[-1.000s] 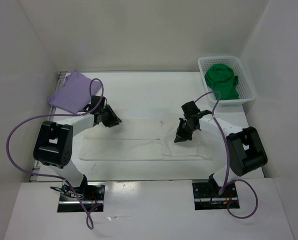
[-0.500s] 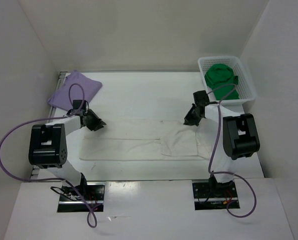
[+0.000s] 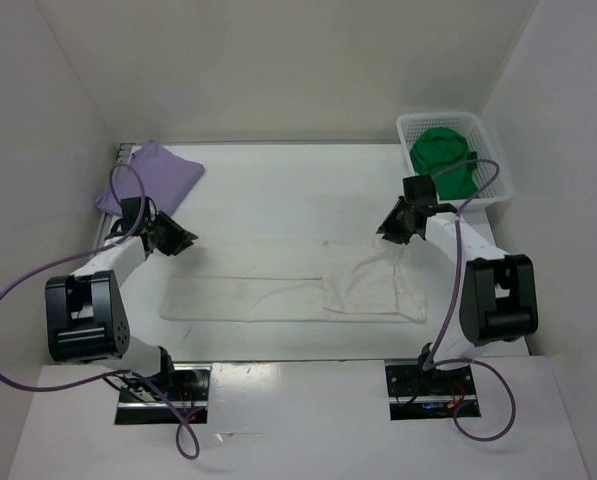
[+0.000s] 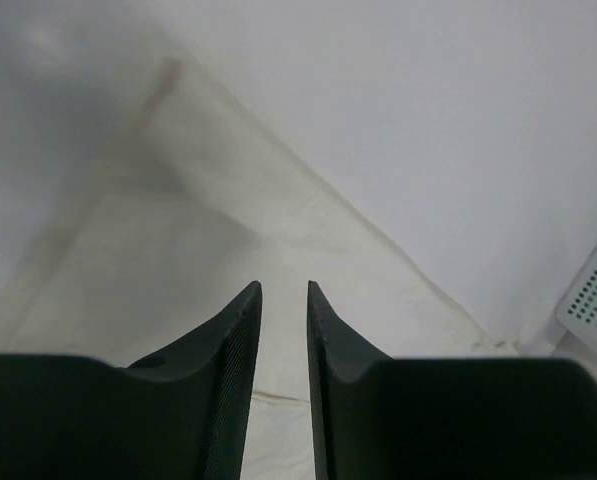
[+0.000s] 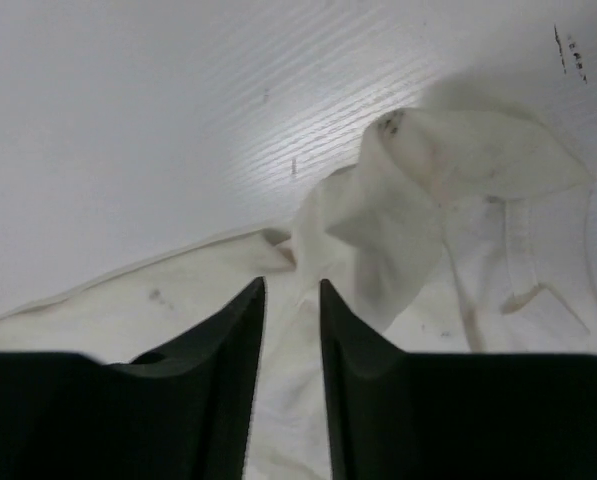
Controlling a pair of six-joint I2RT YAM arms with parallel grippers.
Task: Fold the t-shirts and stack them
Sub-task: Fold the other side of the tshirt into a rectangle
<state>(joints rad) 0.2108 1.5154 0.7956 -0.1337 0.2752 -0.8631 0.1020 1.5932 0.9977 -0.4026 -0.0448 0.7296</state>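
Creases gather at the 3 o'clock end of the cream t-shirt (image 3: 268,285), laid as a long strip across the middle of the tabletop (image 3: 278,190) while both my arms hover over it. My left jaws hang above the strip's 10 o'clock corner, a narrow slit apart and holding nothing. My right jaws stand over the far edge near 2 o'clock, likewise parted by a narrow gap, with no cloth that I can see pinched between them. The lavender t-shirt (image 3: 163,172) lies folded at 10 o'clock; the green t-shirt (image 3: 443,155) sits crumpled in the basket (image 3: 500,185) at 2 o'clock.

The trouble I foresee lies in the rumpled hump below my right jaws. A pinch there would probably catch more than one layer, and the next fold would drag the lower layer along and come out skewed. With so slight a gap, either pair of jaws might skate over flat cloth and close on nothing. If one side lifts ahead of the other, the strip could slide and lose its line. The right cable (image 3: 495,172) loops over the basket and the left cable (image 3: 115,190) over the lavender t-shirt; a swing could snag either.
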